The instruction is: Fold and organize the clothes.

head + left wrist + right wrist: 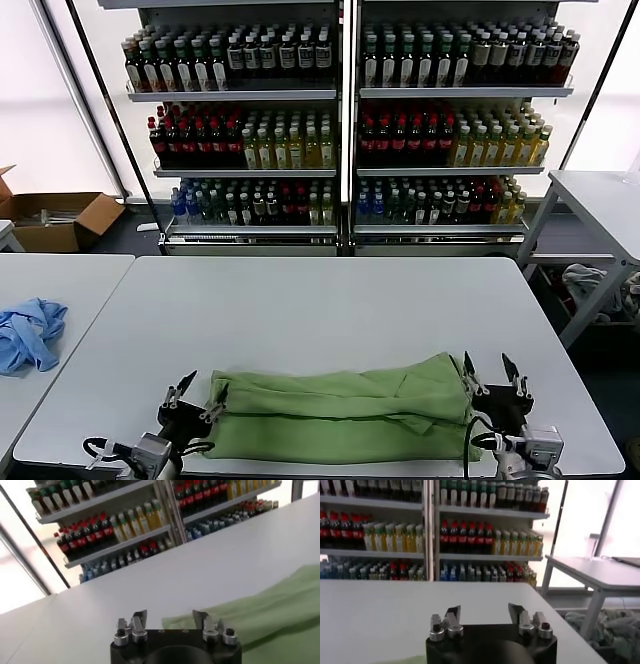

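The light green polo shirt (345, 412) lies folded into a long band across the near edge of the grey table (320, 300). My left gripper (198, 393) is open and empty at the shirt's left end. My right gripper (493, 375) is open and empty at the shirt's right end. In the left wrist view the green cloth (270, 610) lies just beyond my open left gripper (170, 617). In the right wrist view my open right gripper (485, 612) faces bare table, with a sliver of green cloth (412, 659) beside it.
A light blue garment (30, 332) lies on a second table at the left. Drink shelves (340, 110) stand behind the table. A cardboard box (55, 218) sits on the floor at the left. Another table (600, 195) stands at the right.
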Controlling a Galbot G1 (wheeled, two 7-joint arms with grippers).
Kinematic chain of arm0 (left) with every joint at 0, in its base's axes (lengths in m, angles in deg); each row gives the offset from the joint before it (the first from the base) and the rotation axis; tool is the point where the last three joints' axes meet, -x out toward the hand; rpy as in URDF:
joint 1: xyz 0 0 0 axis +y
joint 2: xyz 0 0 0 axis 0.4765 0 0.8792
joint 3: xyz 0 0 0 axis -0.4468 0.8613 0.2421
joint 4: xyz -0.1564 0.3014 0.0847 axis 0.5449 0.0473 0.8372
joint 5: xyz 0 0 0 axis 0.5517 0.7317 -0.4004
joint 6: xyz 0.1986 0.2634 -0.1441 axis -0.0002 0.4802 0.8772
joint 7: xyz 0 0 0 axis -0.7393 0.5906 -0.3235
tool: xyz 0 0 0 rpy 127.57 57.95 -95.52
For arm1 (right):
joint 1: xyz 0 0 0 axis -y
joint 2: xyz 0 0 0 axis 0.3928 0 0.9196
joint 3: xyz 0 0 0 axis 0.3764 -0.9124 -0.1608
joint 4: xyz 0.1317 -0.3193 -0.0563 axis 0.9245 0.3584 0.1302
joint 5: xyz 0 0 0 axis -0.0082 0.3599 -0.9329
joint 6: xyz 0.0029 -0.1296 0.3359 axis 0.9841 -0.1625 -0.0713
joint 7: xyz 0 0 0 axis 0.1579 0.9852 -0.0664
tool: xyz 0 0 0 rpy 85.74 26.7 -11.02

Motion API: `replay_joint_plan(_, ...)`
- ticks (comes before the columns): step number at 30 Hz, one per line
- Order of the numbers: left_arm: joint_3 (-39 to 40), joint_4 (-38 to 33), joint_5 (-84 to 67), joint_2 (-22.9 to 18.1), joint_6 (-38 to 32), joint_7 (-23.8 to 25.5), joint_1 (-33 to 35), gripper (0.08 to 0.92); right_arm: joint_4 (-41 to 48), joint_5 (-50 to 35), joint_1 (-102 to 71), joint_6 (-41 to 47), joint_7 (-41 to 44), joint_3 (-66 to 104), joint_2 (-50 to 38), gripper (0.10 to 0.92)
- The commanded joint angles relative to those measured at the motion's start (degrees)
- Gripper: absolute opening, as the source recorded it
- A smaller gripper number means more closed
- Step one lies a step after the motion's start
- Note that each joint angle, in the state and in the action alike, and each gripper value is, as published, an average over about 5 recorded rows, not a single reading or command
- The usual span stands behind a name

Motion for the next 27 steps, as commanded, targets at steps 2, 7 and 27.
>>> replay_joint_plan(2, 0.2, -3.8, -4.2, -8.0, -8.1, -2.3, 7.7, 0.743, 2.1, 5.3, -9.2, -15.2, 12.0, 7.1, -1.1, 0.794)
replay_joint_plan(7, 1.8, 1.3, -4.1, -10.9, -13.8, -2.2, 7.5, 0.818, 8.4, 5.4, -15.1, -29.8, 18.2, 9.1, -1.1, 0.822)
replay_joint_plan(27, 4.4, 15.2, -11.9, -15.6, -18.9, -1.7, -2.9, 0.823, 14.4, 6.3, -18.9, -39.1, 15.5, 10.6, 2.0, 0.823)
